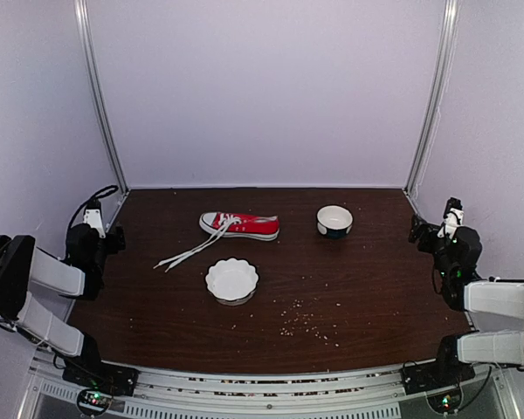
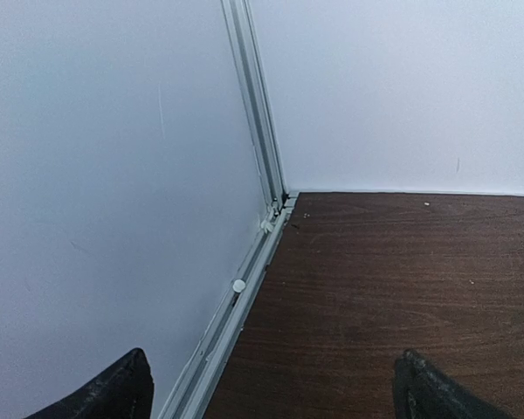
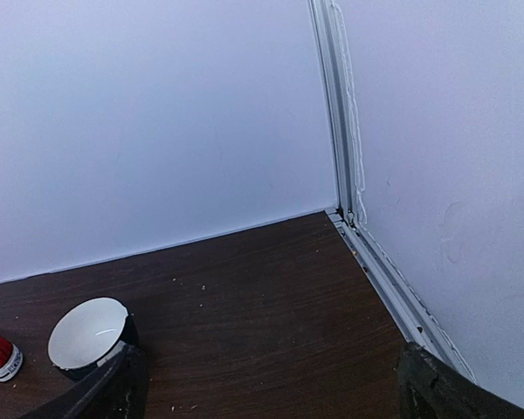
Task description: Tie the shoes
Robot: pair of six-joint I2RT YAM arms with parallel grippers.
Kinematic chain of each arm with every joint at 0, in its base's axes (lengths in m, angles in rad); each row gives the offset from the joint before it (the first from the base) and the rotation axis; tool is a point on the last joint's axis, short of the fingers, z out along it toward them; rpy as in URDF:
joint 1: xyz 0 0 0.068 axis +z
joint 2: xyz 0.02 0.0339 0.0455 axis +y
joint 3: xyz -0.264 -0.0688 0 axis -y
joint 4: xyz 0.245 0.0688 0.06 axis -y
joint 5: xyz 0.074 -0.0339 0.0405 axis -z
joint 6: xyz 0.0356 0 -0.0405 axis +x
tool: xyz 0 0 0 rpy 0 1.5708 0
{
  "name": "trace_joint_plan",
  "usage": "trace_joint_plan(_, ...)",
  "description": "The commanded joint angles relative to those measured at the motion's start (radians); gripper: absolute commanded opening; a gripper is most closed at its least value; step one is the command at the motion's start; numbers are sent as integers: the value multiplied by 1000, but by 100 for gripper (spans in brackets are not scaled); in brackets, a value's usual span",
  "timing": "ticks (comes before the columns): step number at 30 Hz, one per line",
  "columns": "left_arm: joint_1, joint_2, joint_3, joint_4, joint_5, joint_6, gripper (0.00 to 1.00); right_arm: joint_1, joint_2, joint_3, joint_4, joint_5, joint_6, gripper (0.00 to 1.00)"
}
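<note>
Well apart from left tool (image 1: 112, 236), sneaker (image 1: 242, 225)

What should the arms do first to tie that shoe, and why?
Probably swing the left gripper toward the loose laces, which trail from the red shoe to its side. It and the right gripper are open, far from the shoe.

1. One sneaker (image 1: 241, 225) is lying on the bench (image 1: 375, 288).
2. A scalloped bowl (image 1: 232, 281) and a round bowl (image 1: 334, 220) are making two.
3. The left gripper (image 2: 271, 400) and right gripper (image 3: 278, 393) are making two.
4. Crumbs (image 1: 304, 321) are lying scattered, uncountable.
</note>
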Motion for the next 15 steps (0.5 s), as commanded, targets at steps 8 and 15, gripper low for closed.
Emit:
trace_joint_plan(8,-6,-163,72,-203,-49,-11,98,-11,-11,78,-102,124,39,99)
trace_joint_plan(15,-251,-412,146,-319,-179,46,98,-24,-126,21,-84,-2,105,100)
